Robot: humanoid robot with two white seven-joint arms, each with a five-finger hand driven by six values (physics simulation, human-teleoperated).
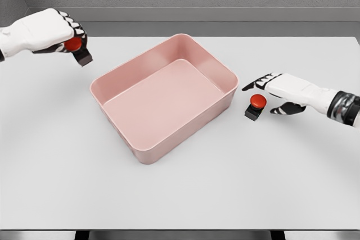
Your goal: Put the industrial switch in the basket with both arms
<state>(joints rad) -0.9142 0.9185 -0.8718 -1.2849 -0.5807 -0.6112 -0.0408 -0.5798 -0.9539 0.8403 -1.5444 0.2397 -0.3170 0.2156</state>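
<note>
The basket [163,96] is empty. The left hand [53,32] grips one switch [77,50], lifted left of the basket; the right hand [281,91], fingers spread, reaches the second switch [255,106] (on the surface [180,195], ungrasped). Both deposits remain.

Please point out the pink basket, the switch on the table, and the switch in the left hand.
pink basket [147,157]: head view, near front wall.
switch on the table [257,102]: head view, red button top.
switch in the left hand [83,56]: head view, black base.
</note>
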